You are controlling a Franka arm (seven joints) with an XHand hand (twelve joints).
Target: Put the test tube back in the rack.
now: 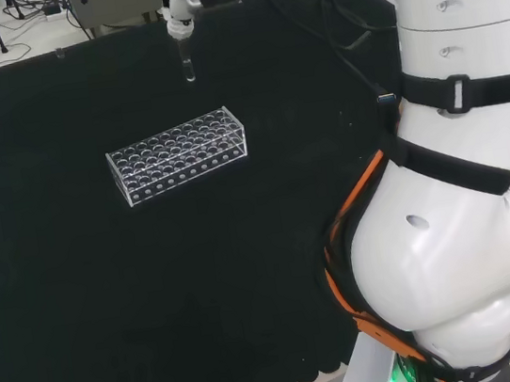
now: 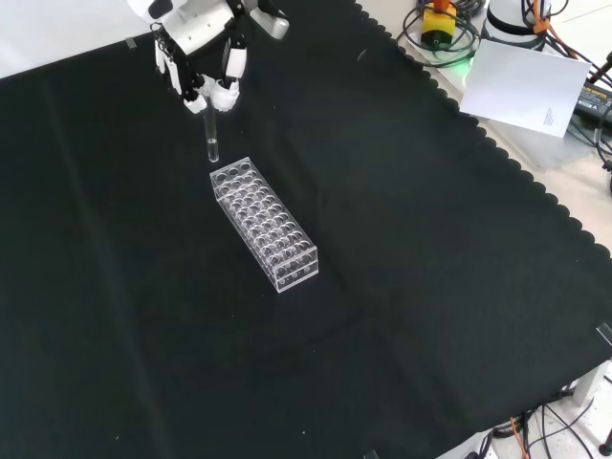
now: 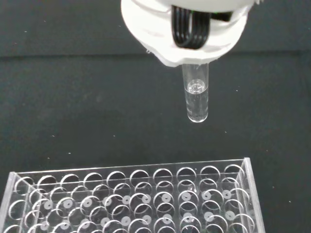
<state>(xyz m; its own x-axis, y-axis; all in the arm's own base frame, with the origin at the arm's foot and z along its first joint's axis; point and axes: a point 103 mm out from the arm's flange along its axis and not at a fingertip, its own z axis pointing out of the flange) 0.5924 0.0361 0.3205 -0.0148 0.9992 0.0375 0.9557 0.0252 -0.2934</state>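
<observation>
From my remote station, much of the hand is cut off at the upper edge of the front view, and in the head view it is a small white shape against the clutter beyond the bench. The clear rack is hard to read: its holes show as faint rings, and I cannot make out anything standing in them. The hand's fingers are curled in narrow, pinching the upper end of the test tube, which hangs upright below them, rounded end down. I cannot tell whether the tube holds any liquid. The tube hangs above the black cloth, clear of the rack and just beyond the rack's far end as the front view shows it; the rack lies on the cloth below the hand. In the wrist view the tube's tip hangs apart from the rack's first row. I can read no writing on tube or rack.
</observation>
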